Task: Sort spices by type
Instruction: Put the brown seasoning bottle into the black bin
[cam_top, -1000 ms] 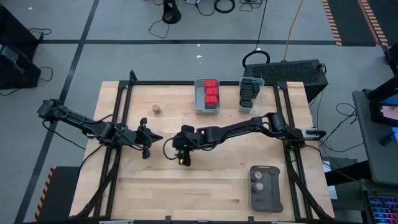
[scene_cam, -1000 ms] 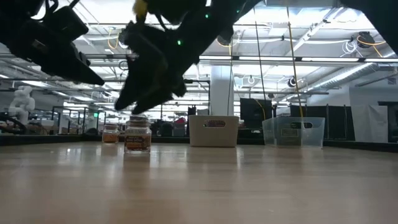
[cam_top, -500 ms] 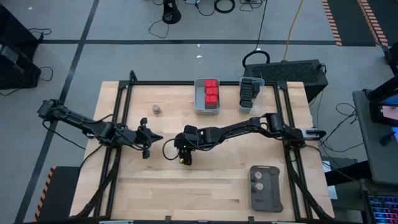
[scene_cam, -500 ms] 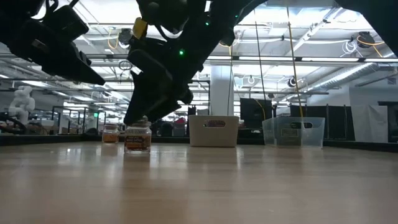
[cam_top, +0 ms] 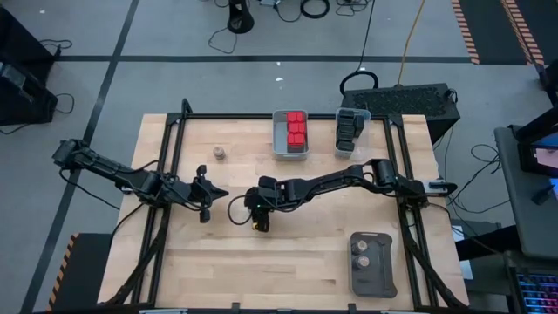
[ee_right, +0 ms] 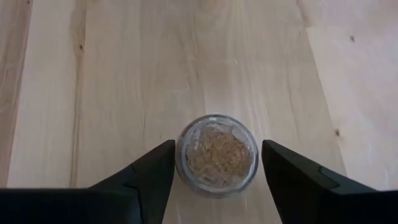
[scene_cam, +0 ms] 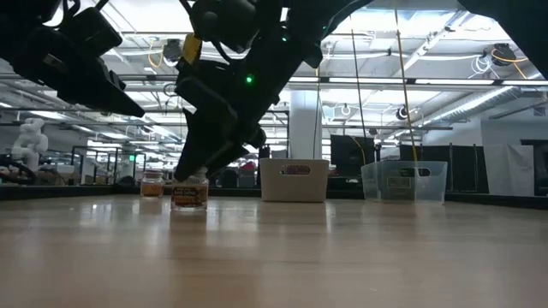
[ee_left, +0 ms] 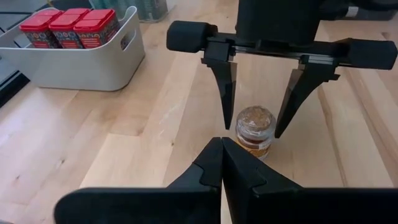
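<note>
Right gripper [ee_right: 216,167] lowered astride jar [ee_right: 216,154], fingers apart either side, not yet gripping, lined up to grasp. Left gripper [ee_left: 222,163] clenched empty, waiting nearby.

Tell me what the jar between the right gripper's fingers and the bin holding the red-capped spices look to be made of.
Jar: likely clear glass or clear plastic, glossy; the tan spice shows through its wall and top.
Bin: looks like matte light-grey moulded plastic, with rounded corners and a cut-out handle slot.
Red-capped spices: caps look like plastic; uncertain.
</note>
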Robot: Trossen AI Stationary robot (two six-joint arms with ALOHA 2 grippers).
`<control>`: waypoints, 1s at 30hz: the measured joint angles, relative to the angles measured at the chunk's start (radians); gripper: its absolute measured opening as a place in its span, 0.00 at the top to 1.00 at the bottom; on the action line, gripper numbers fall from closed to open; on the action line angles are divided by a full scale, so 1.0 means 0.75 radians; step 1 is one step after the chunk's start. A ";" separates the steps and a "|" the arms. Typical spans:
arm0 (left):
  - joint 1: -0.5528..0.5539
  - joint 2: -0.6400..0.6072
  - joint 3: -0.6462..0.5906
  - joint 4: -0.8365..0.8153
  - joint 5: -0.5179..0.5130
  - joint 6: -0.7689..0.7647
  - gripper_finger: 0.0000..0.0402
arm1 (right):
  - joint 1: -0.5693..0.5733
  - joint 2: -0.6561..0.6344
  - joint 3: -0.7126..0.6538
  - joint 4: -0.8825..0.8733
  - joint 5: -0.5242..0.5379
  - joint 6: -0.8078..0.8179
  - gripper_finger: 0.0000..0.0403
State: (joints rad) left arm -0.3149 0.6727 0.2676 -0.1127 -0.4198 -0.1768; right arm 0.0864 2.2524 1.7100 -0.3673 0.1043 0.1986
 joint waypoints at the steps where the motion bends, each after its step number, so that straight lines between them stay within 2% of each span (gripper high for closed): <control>1: 0.000 0.000 0.000 0.000 0.000 0.000 0.98 | 0.000 0.000 0.000 0.006 0.000 0.000 0.45; 17: 0.000 0.000 0.000 -0.001 0.000 0.001 0.98 | 0.000 0.000 -0.001 0.025 -0.001 -0.001 0.47; 26: 0.000 0.000 0.000 -0.001 0.001 0.001 0.98 | 0.000 -0.001 -0.001 0.026 -0.008 -0.001 0.62; 30: 0.000 0.000 0.001 -0.001 0.001 0.001 0.98 | 0.000 -0.020 -0.001 0.001 -0.008 -0.001 0.63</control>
State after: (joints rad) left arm -0.3149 0.6727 0.2680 -0.1136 -0.4194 -0.1764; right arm 0.0864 2.2372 1.7089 -0.3662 0.0982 0.1979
